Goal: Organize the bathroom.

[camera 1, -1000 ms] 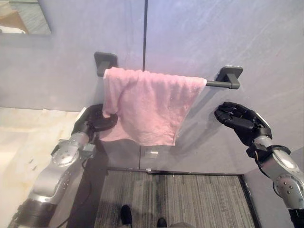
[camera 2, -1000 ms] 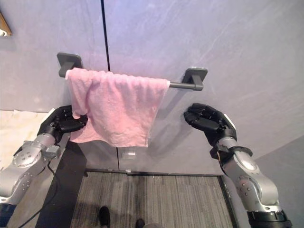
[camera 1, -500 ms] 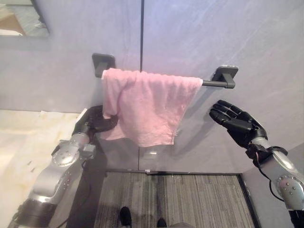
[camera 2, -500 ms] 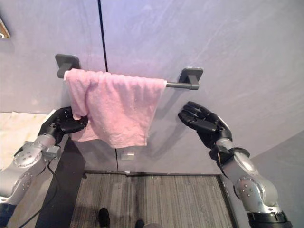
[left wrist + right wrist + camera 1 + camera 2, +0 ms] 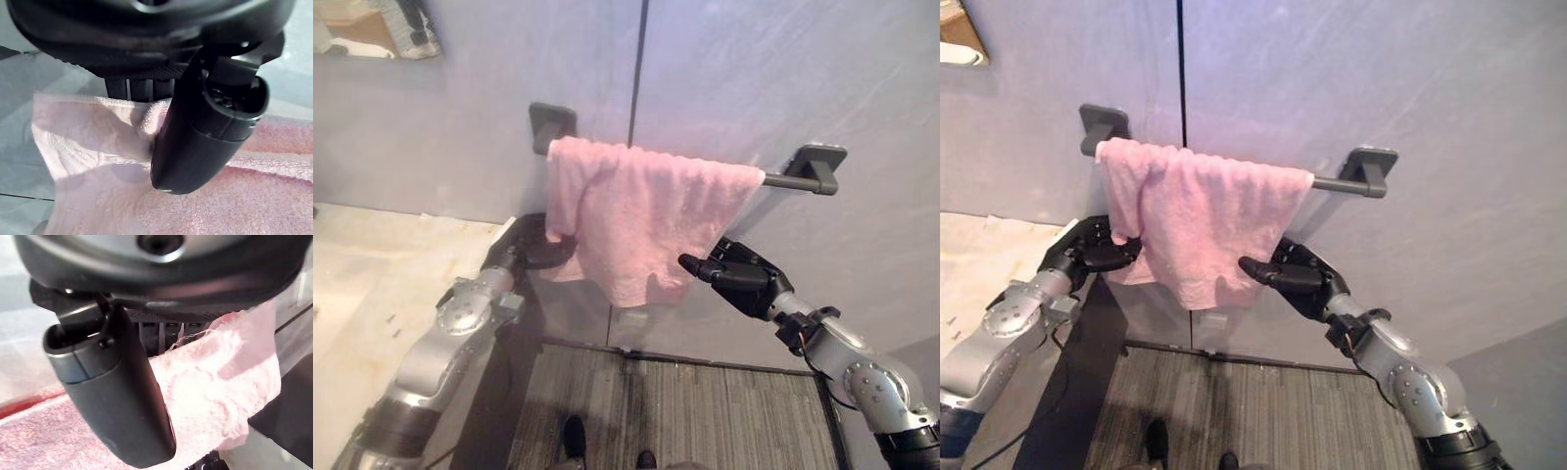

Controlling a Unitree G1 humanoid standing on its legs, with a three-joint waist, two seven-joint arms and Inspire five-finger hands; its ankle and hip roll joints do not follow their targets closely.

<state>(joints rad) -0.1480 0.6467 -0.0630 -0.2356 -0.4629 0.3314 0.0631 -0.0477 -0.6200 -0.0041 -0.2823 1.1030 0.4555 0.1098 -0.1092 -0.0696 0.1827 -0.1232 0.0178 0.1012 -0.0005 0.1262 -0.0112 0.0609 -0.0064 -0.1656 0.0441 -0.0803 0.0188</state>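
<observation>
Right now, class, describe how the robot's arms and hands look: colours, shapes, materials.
Both arms are silver-grey metal with rounded joint housings. The left hand and right hand are dark, nearly black, with segmented fingers and a thick, blunt thumb. A dark collar marks each wrist.

Bathroom mock-up: dark wall-mounted towel bar (image 5: 803, 179) w/ pink terry towel (image 5: 646, 220) draped over it, grey panel walls (image 5: 783, 69), mirror corner (image 5: 372, 29) at upper left.

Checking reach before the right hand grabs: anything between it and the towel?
Nothing visible. The right hand is already at the pink towel's lower right edge, towel between thumb and fingers. The left hand pinches the other edge.
</observation>
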